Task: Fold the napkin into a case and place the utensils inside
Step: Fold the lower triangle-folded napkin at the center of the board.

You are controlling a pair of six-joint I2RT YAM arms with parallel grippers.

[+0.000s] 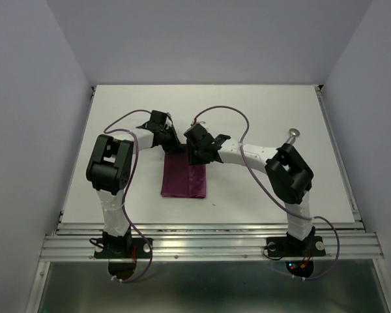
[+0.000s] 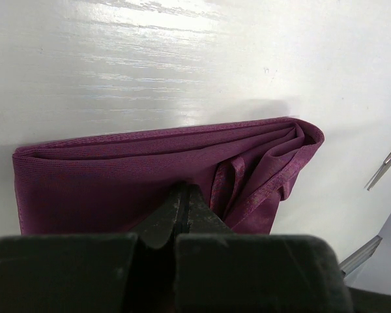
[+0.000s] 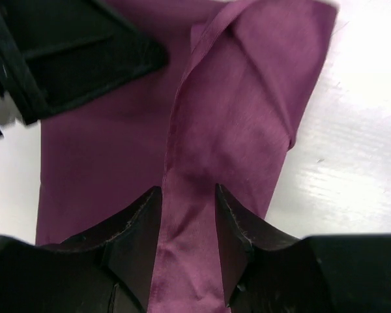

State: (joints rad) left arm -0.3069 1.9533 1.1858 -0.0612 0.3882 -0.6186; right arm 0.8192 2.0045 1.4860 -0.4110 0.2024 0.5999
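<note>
LEFT: left gripper (image 2: 182,199) jaws pressed together, tips on the folded napkin (image 2: 111,173); pinch on cloth cannot be told | RIGHT: right gripper (image 3: 189,199) jaws spread, raised napkin fold running between them | SPOON: spoon (image 1: 293,134) well apart from both jaws

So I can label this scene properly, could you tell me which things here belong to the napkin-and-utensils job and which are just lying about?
Belongs to the job:
napkin, already folded narrow
spoon, lying apart at the far right

Not part of it:
cables
aluminium rail
Both are rig fittings rather than loose clutter.
</note>
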